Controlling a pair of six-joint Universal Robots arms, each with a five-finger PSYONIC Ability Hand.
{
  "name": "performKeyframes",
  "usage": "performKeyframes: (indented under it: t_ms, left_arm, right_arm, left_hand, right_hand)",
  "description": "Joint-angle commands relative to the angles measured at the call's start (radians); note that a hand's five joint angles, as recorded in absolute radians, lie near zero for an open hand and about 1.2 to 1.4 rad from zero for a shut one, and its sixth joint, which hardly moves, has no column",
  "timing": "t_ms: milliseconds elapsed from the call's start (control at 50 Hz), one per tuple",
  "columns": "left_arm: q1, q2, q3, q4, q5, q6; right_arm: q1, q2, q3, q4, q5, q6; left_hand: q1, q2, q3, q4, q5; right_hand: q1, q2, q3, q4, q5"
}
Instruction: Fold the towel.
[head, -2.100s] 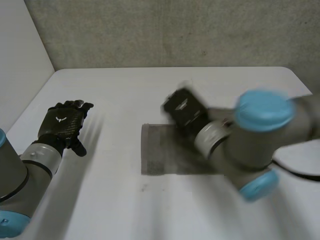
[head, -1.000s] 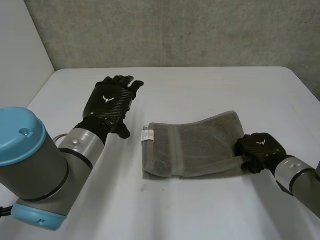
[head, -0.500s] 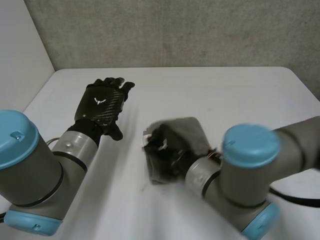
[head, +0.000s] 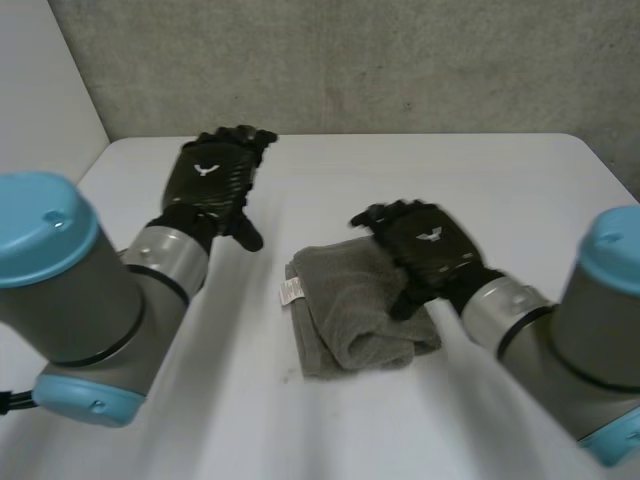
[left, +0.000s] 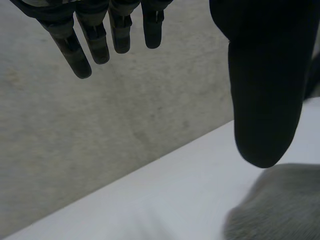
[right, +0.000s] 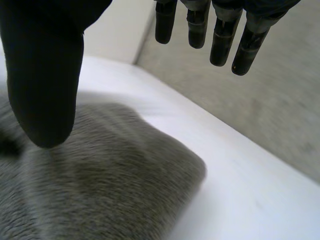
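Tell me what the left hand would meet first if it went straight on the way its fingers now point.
Probably the grey wall behind the table. The left hand points past the far edge, away from the towel, and nothing stands in between; its height is hard to judge.

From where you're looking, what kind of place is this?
Probably a robot lab or test room, not a home. There's a bare white table against a plain grey wall, and nothing on it but one grey towel, with the robot's left hand and right hand nearby.
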Motion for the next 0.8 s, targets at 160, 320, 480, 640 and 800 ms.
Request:
performKeyframes:
  t_ms: [160,320,480,640,800]
  left_arm:
    - [-0.202,-0.285,0.263,-0.224,-0.003,-0.203]
    - [-0.216,-0.382,0.278,-0.247,-0.121,-0.228]
    - [-0.176,-0.394,0.206,-0.263,-0.174,-0.220]
    - [-0.146,-0.366,0.117,-0.264,-0.175,-0.218]
    - [-0.148,-0.336,0.073,-0.266,-0.174,-0.218]
  right_arm:
    - [-0.238,-0.027,0.007,0.134,-0.119,0.280]
    - [-0.226,0.045,-0.051,0.161,-0.119,0.272]
    - [-0.155,0.162,-0.158,0.250,-0.108,0.202]
    - [-0.048,0.276,-0.261,0.300,-0.082,0.120]
    - [-0.014,0.357,-0.322,0.301,-0.010,0.099]
  left_hand:
    - [0.036,0.032,0.034,0.033,0.034]
    - [0.036,0.032,0.034,0.033,0.034]
    - [0.021,0.018,0.019,0.018,0.019]
    - [0.013,0.009,0.010,0.009,0.010]
    - [0.013,0.009,0.010,0.009,0.010]
  right_hand:
    - [-0.033,-0.047,-0.040,-0.056,-0.061]
    - [-0.033,-0.047,-0.040,-0.056,-0.061]
    - [-0.033,-0.047,-0.040,-0.056,-0.061]
    - [-0.033,-0.047,-0.040,-0.056,-0.061]
    - [-0.033,-0.047,-0.040,-0.056,-0.061]
